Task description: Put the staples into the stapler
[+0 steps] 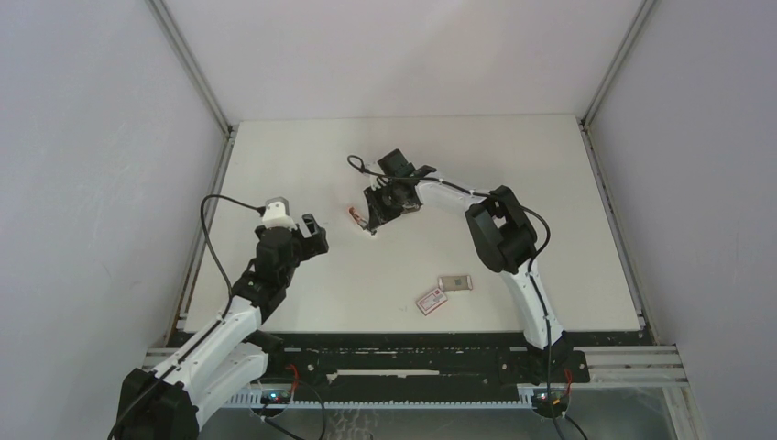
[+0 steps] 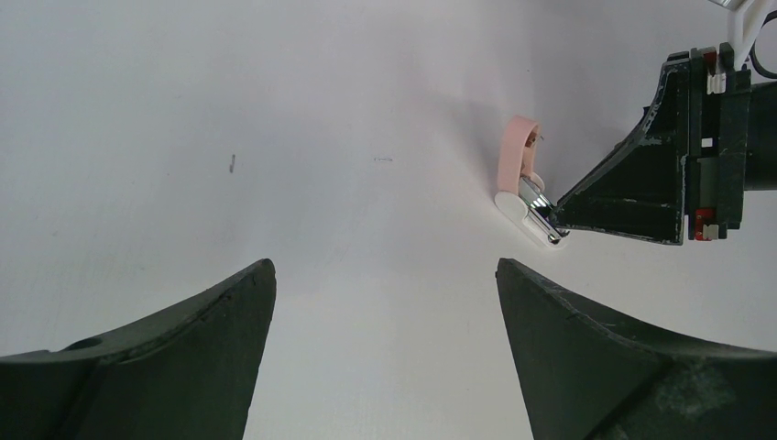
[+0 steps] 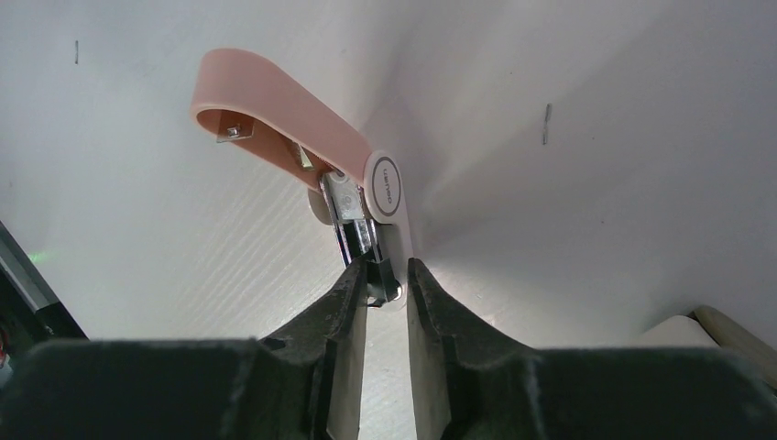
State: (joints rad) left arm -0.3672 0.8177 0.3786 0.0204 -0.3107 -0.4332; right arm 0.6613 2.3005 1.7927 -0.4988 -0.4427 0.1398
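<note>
White tabletop, pale grey walls, and straight to the action at the far middle of the table. Right gripper (image 3: 385, 275) has its jaws pinched tight on the stapler (image 3: 385, 183), biting the silver metal rail and white base at one end, clear as day in the right wrist view. The pink top arm (image 3: 275, 101) stands swung up and back, so the stapler is open with its channel exposed. It looks to be resting on the table, well away from both arm bases.

Left gripper (image 1: 311, 234) hovers to the left of it, jaws wide apart, nothing between them. Its wrist view looks past the 2 fingers straight at the opened stapler.

Pull out further: the staples (image 1: 456, 282) sit in their pale tray near and to the right, just beside the white sleeve (image 1: 432, 299) with the red label. Neither gripper is anywhere near them.

My read: the step in hand is bracing the stapler open, and the loading itself is not yet done. The next move calls for a free gripper, likely the left, to reach across for the staples. That means a delicate pinch on a flat block, then lining it up with that narrow rail.
</note>
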